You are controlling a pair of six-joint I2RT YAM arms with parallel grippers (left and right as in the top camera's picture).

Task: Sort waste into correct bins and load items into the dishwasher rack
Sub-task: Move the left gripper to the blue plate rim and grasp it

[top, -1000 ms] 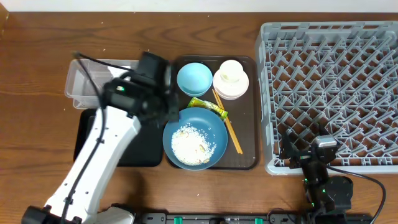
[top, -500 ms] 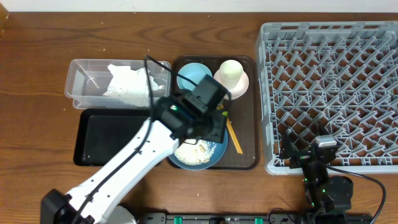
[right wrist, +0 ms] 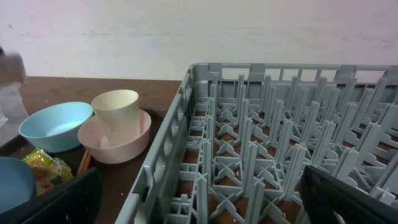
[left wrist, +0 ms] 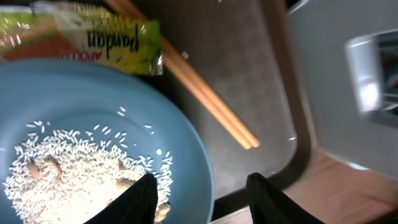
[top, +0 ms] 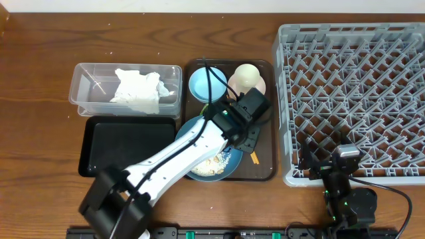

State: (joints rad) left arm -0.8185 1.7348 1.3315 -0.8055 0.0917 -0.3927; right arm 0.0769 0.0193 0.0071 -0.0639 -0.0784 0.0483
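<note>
1. Your left gripper (left wrist: 200, 182) hangs over the right rim of the plate (left wrist: 186, 140). Its jaws are parted and grasp nothing.
2. The rice (left wrist: 81, 168) lies in a loose heap on the plate, with a few tan bits mixed in.
3. The wrapper (left wrist: 106, 40) lies at the plate's far edge, just beyond the rim. One end of it touches the chopsticks (left wrist: 211, 106).
4. The chopsticks lie side by side on the brown tray (left wrist: 267, 81), just beside the plate.
5. The napkin (top: 137, 89) sits crumpled in the clear tub (top: 86, 99). The black tray (top: 126, 149) lies just beside the tub, on the robot's side of it.
6. At the back of the brown tray stands the blue bowl (top: 201, 85). Next to it the cup (top: 246, 76) stands inside the pink bowl (top: 260, 87).
7. Your right gripper (right wrist: 202, 190) sits low at the near edge of the rack (top: 358, 99). It is spread wide and grips nothing.
8. The rack stands just right of the brown tray.
</note>
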